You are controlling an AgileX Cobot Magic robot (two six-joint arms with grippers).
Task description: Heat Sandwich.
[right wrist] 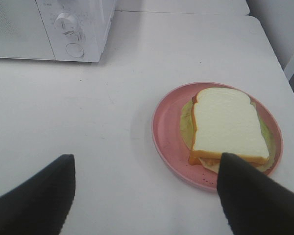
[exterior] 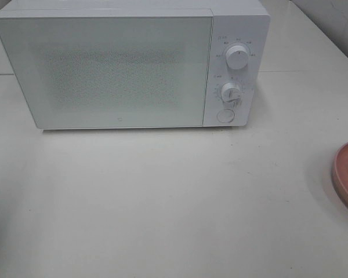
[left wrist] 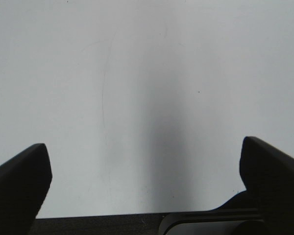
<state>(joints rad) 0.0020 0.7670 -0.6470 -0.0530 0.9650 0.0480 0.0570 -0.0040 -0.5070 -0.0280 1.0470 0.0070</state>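
Sandwich (right wrist: 226, 126) lies on the pink plate (right wrist: 166, 132) at the worktop's (exterior: 174, 202) three o'clock edge, nearer the right pincer (right wrist: 147, 196); both pincers gape empty, the left pincer (left wrist: 147, 186) over bare worktop.

The left gripper (left wrist: 146, 171) hangs with its two dark fingers (left wrist: 19, 181) spread wide and nothing between them. The right gripper (right wrist: 146, 188) is also parted, empty, apparently lifted clear of the surface. Neither arm shows in the high view
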